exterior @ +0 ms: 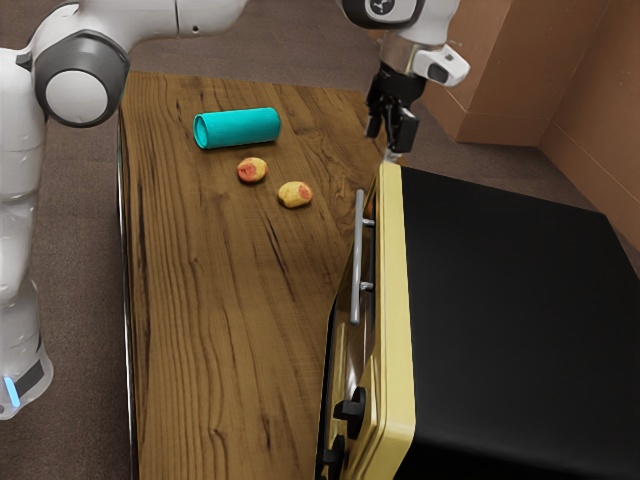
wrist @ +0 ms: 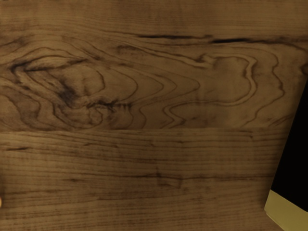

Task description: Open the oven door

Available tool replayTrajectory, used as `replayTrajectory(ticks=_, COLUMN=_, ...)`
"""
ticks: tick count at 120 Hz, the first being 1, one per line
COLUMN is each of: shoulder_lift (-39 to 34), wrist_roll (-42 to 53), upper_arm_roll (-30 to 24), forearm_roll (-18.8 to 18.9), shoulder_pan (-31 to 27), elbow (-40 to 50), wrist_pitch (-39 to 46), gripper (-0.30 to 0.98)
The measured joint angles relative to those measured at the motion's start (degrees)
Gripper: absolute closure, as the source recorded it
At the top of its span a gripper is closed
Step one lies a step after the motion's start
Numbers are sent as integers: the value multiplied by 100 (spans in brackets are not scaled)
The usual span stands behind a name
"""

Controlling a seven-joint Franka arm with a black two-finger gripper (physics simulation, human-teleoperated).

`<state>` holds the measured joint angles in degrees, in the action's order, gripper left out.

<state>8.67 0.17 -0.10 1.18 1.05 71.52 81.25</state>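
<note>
1. Hanging near the oven's far front corner, the black two-finger gripper (exterior: 388, 128) points downward, its fingers spread apart with a gap between them.
2. The oven (exterior: 515, 300) stands at the exterior view's right, black on top with a pale yellow front edge.
3. Its door (exterior: 369, 262) is seen nearly edge-on and looks shut, with a grey bar handle (exterior: 357, 265) on two mounts; the gripper is apart from the handle.
4. Two black knobs (exterior: 352, 409) sit on the oven's front.
5. On the wooden table (exterior: 200, 330) lie a teal cylinder (exterior: 238, 128) and two yellow-and-red fruits (exterior: 295, 194).
6. A white emblem (exterior: 380, 5) marks the arm (exterior: 75, 80), too small to read.
</note>
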Motion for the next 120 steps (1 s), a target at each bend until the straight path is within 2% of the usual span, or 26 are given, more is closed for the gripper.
replayTrajectory(ticks=26, shoulder_lift=0, wrist_roll=1, upper_arm_roll=1, forearm_roll=5, shoulder_pan=0, elbow=-2, wrist_pitch=77, gripper=0)
replayTrajectory(ticks=36, shoulder_lift=-410, wrist_roll=66, upper_arm_roll=-78, forearm_roll=74, shoulder_pan=-40, elbow=-327, wrist_pitch=94, gripper=0)
replayTrajectory(ticks=42, shoulder_lift=-543, wrist_roll=361, upper_arm_roll=-266, forearm_roll=135, shoulder_pan=-96, elbow=-729, wrist_pitch=208, gripper=0)
replayTrajectory(ticks=51, shoulder_lift=-690, wrist_roll=891, upper_arm_roll=-503, forearm_roll=-59, shoulder_pan=-52, elbow=-1180, wrist_pitch=376, gripper=0)
replayTrajectory(ticks=75, shoulder_lift=-952, wrist_roll=2125, upper_arm_roll=-673, forearm_roll=-306, shoulder_pan=530, elbow=-1396, wrist_pitch=619, gripper=0)
replayTrajectory(ticks=80, shoulder_lift=-1047, wrist_roll=2368, upper_arm_roll=-1159, forearm_roll=-97, shoulder_pan=202, elbow=-1471, wrist_pitch=649, gripper=0)
replayTrajectory(ticks=85, shoulder_lift=-1094, wrist_roll=2591, upper_arm_roll=-2010, forearm_roll=421, shoulder_pan=-427, elbow=-1506, wrist_pitch=673, gripper=0)
replayTrajectory(ticks=90, shoulder_lift=-1114, wrist_roll=2790, upper_arm_roll=-2668, forearm_roll=926, shoulder_pan=-705, elbow=-1521, wrist_pitch=677, gripper=0)
replayTrajectory(ticks=96, shoulder_lift=-1114, wrist_roll=3007, upper_arm_roll=-3028, forearm_roll=1336, shoulder_pan=-452, elbow=-1529, wrist_pitch=659, gripper=0)
replayTrajectory(ticks=102, shoulder_lift=-1202, wrist_roll=3209, upper_arm_roll=-2880, forearm_roll=1450, shoulder_pan=149, elbow=-1517, wrist_pitch=644, gripper=0)
replayTrajectory(ticks=105, shoulder_lift=-1256, wrist_roll=3305, upper_arm_roll=-2914, forearm_roll=1470, shoulder_pan=186, elbow=-1504, wrist_pitch=635, gripper=0)
replayTrajectory(ticks=106, shoulder_lift=-1270, wrist_roll=3337, upper_arm_roll=-3011, forearm_roll=1471, shoulder_pan=79, elbow=-1502, wrist_pitch=632, gripper=0)
replayTrajectory(ticks=112, shoulder_lift=-1234, wrist_roll=3516, upper_arm_roll=-4521, forearm_roll=1493, shoulder_pan=-1620, elbow=-1552, wrist_pitch=581, gripper=0)
replayTrajectory(ticks=116, shoulder_lift=-1010, wrist_roll=3621, upper_arm_roll=-5787, forearm_roll=1623, shoulder_pan=-2755, elbow=-1672, wrist_pitch=536, gripper=0)
replayTrajectory(ticks=120, shoulder_lift=-552, wrist_roll=3696, upper_arm_roll=-7389, forearm_roll=2038, shoulder_pan=-3777, elbow=-1770, wrist_pitch=447, gripper=0)
